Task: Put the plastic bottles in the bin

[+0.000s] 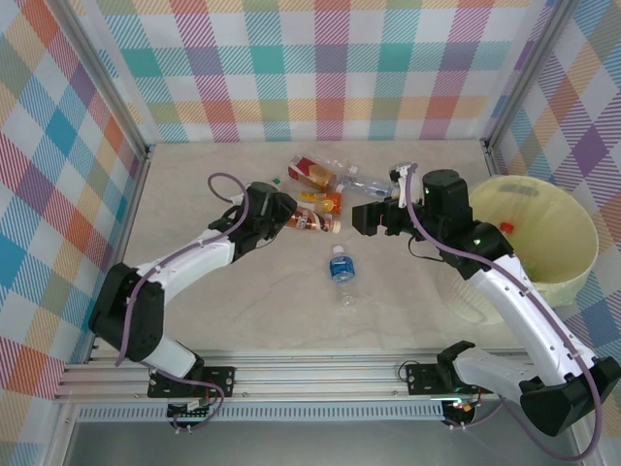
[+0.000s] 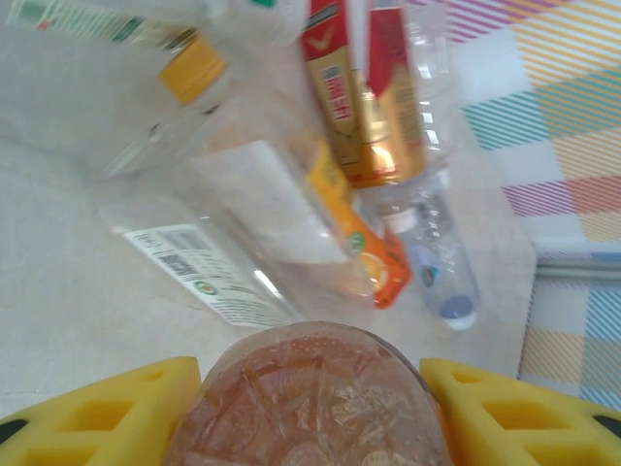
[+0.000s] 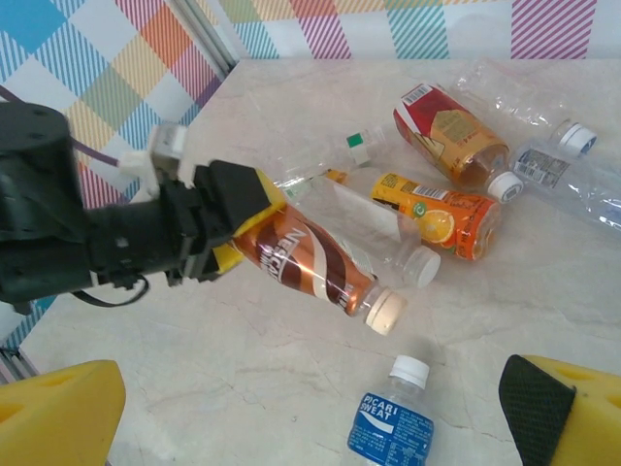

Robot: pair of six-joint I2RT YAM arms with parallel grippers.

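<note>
My left gripper (image 1: pixel 289 216) is shut on the base end of a brown-labelled plastic bottle (image 3: pixel 312 257), whose cream cap points toward the right arm. In the left wrist view the bottle's base (image 2: pixel 310 398) sits between the yellow fingers (image 2: pixel 116 413). Beyond it lie a red-labelled bottle (image 3: pixel 451 136), an orange-labelled bottle (image 3: pixel 437 214) and clear bottles (image 3: pixel 568 180). A blue-labelled bottle (image 1: pixel 342 275) lies alone at mid-table. My right gripper (image 1: pixel 374 216) hovers open above the table just beyond the blue bottle (image 3: pixel 390 427), nothing between its fingers. The pale yellow bin (image 1: pixel 568 267) stands at the right.
Checked walls and metal posts close in the table on three sides. A small green-and-white piece (image 3: pixel 360 148) lies by the pile. Something red (image 1: pixel 506 226) shows inside the bin. Bare marble surface stretches left and in front of the pile.
</note>
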